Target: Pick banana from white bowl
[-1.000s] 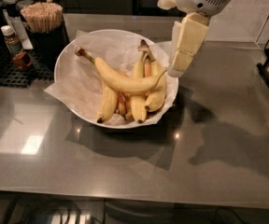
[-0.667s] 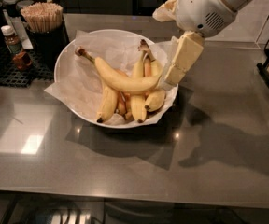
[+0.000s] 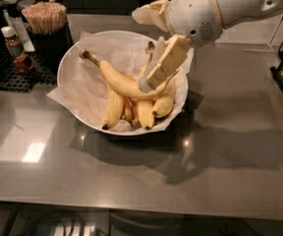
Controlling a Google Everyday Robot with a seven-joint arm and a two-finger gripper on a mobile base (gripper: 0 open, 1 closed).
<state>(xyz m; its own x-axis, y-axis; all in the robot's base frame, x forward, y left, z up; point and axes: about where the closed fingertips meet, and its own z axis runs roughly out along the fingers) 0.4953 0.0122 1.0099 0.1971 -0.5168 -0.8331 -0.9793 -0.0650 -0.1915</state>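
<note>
Nearest: bare grey counter (image 3: 131,181), glossy, with the bowl's shadow and the arm's shadow lying across it.

Mid-counter: white bowl (image 3: 69,98), wide and shallow, lined with crinkled paper (image 3: 90,85) that spills over the rim on the left.

In the bowl: a heap of fruit. Short bananas (image 3: 113,109) lie underneath, ends pointing toward the camera. The banana (image 3: 124,82) wanted here lies on top of them, the longest and most curved.
- Its brown-tipped stem points to the bowl's far left.
- Its body sweeps down and to the right, then curls up near the right rim.
- Its long axis therefore runs left to right, slightly slanted, across the heap.

Claw (image 3: 145,85): it reaches in from the upper right, slanting down and left. Its tip is on or just above the banana's upper edge, a little right of the banana's middle.
- The claw's line crosses the banana's long axis rather than running along it.
- Most of the banana's length lies to the left of the tip.
- The claw is open, and has no hold on the fruit.

Judgement: the banana looks to be resting on the heap, not lifted. The grasp probably depends on straddling the body across its width at this spot.

Far left: a black cup of wooden sticks (image 3: 44,17), and a small bottle (image 3: 12,41) on a black mat (image 3: 4,75).
</note>
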